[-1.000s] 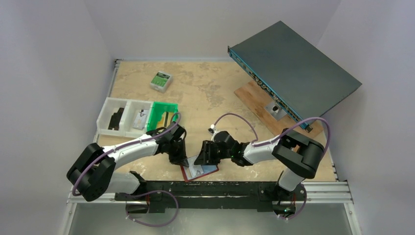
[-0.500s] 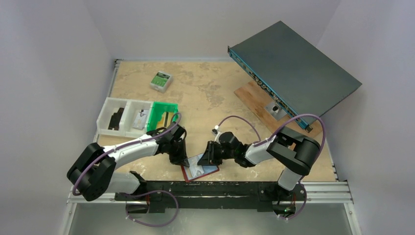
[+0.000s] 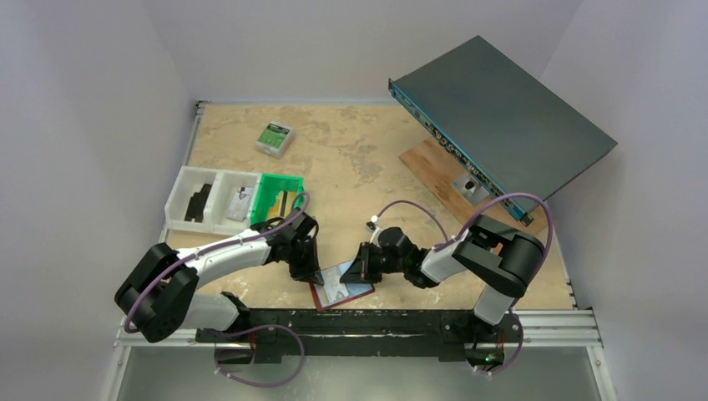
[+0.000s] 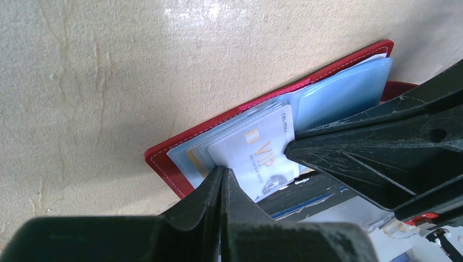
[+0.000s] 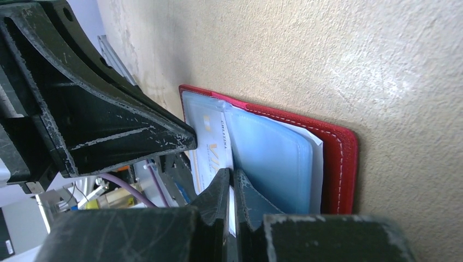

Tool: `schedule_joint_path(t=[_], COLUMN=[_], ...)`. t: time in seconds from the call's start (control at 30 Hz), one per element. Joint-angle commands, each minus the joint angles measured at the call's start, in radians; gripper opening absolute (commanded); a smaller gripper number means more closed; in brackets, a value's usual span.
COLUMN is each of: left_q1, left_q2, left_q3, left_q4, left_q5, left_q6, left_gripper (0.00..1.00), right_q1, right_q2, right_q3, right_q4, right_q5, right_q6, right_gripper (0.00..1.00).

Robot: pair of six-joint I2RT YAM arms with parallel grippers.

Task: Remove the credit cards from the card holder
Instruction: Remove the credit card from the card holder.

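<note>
Red card holder (image 3: 341, 292) lies open on the table (image 3: 359, 159) at the near edge, between my arms. My left claw (image 4: 221, 173) is shut, tips pressing its left side. My right claw (image 5: 232, 176) is pinched on the white card (image 4: 254, 155) poking from a pocket.

Bright, even light is falling from overhead onto the table (image 3: 351, 150), leaving only soft shadows. In my left wrist view glare is whitening the top edge, my left gripper (image 4: 221, 180) is looming dark and blurred, and shade is pooling beside the card holder (image 4: 333, 95).
</note>
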Motion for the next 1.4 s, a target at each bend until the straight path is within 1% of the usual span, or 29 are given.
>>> schedule_joint_path(t=[0.0,0.2,0.47,0.7,0.77,0.83,0.93,1.1,1.37], left_q1=[-0.012,-0.012,-0.012,-0.011,-0.012,-0.012,-0.012,-0.023,-0.05], left_q2=[0.046,0.037,0.001,-0.016,-0.014,-0.004,0.017,0.042,0.084], left_q3=[-0.047,-0.034,-0.01,0.013,0.016,0.019,0.014,0.02,0.045], left_q4=[-0.056,-0.09,-0.127,-0.146,-0.14,-0.134,-0.109,-0.073,-0.035], left_q5=[-0.138,-0.166,-0.176,-0.174,-0.166,-0.164,-0.143,-0.115,-0.087], left_q6=[0.019,0.031,0.047,0.07,0.078,0.083,0.085,0.074,0.057], left_gripper=[0.0,0.0,0.0,0.0,0.0,0.0,0.0,0.0,0.0], right_q1=[-0.004,-0.005,-0.005,-0.004,-0.004,-0.004,-0.004,-0.004,-0.004], right_q2=[-0.006,-0.037,-0.093,-0.096,-0.083,-0.075,-0.07,-0.048,-0.004], right_q3=[-0.025,-0.037,-0.029,-0.015,-0.01,-0.016,-0.007,0.007,0.002], right_q4=[0.011,-0.011,-0.086,-0.095,-0.081,-0.049,-0.034,-0.039,0.011], right_q5=[-0.015,0.016,0.069,0.067,0.054,0.036,0.018,0.003,-0.024], right_q6=[0.009,0.005,-0.033,-0.051,-0.048,-0.038,-0.038,-0.044,-0.025], right_gripper=[0.0,0.0,0.0,0.0,0.05,0.15,0.22,0.22,0.22])
